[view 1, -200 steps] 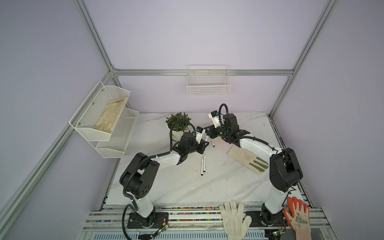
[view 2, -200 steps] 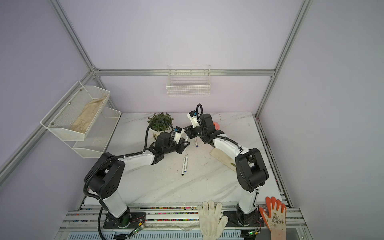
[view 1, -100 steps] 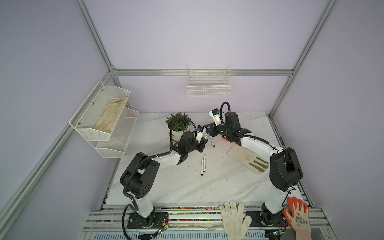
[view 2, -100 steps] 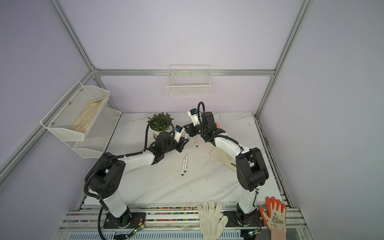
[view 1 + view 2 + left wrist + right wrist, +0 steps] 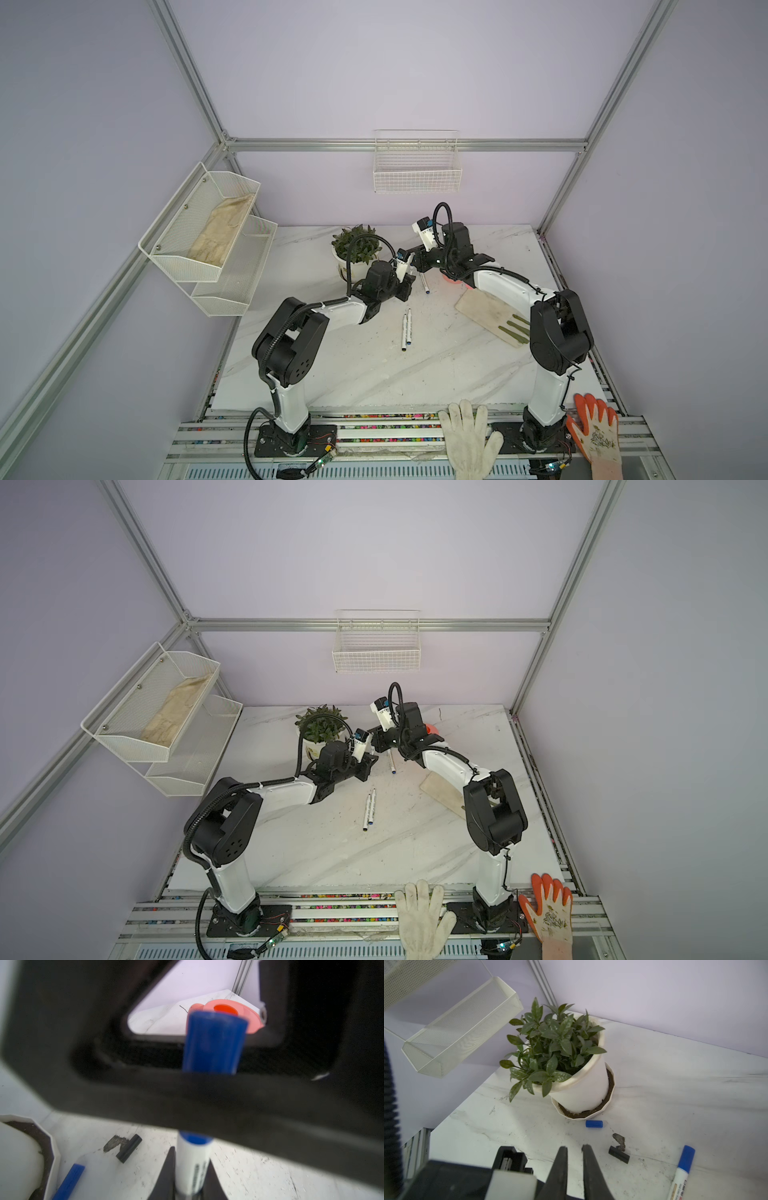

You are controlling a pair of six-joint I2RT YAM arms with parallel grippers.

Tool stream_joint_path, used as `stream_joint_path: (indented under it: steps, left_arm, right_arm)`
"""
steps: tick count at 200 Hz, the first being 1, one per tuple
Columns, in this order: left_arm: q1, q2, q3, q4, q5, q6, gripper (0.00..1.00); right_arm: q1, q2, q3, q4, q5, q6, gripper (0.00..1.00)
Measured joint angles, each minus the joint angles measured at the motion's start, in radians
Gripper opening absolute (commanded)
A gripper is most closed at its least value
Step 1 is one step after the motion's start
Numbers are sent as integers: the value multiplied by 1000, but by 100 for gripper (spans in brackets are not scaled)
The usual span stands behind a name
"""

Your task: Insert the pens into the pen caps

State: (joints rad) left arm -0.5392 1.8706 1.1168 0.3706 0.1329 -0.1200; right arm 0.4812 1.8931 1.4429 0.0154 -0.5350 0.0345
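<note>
Both top views, white marble tabletop (image 5: 353, 374), lilac walls (image 5: 395, 62), left tool (image 5: 190, 1159) clamped on pen (image 5: 193, 1172), right tool (image 5: 574, 1147) closed.

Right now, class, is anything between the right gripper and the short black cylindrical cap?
Nothing visible: only bare marble tabletop separates the right gripper from the black cap; a dark scrap sits beside it.

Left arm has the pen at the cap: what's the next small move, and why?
Probably push the pen slightly along its axis into the blue cap. The left gripper is shut on the pen, the right gripper apparently on the cap, but its finger hides the joint.
</note>
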Motion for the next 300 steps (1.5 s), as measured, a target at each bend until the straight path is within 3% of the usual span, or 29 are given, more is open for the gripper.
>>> stream_joint_path:
  steps: [41, 124, 161, 215, 253, 277, 300]
  left_arm:
    - [0, 24, 47, 1, 30, -23, 0]
    - [0, -74, 42, -27, 168, -245, 0]
    - [2, -216, -85, -18, 165, -264, 0]
    - [-2, -278, -215, 53, 159, -262, 0]
    - [-25, -294, -280, 140, 76, -288, 0]
    - [10, -296, -302, 244, -138, -362, 0]
    - [28, -293, -318, 314, -248, -415, 0]
  right_arm:
    - [-21, -7, -3, 29, -5, 5, 0]
    - [-70, -65, -27, 85, -142, 79, 0]
    - [-71, -93, -43, 68, -213, 138, 0]
    - [-70, -92, -57, -4, -263, 206, 0]
    - [-73, -92, -53, -69, -274, 227, 36]
    - [-92, -89, -49, -178, -286, 224, 49]
    - [-113, -82, -29, -212, -285, 251, 55]
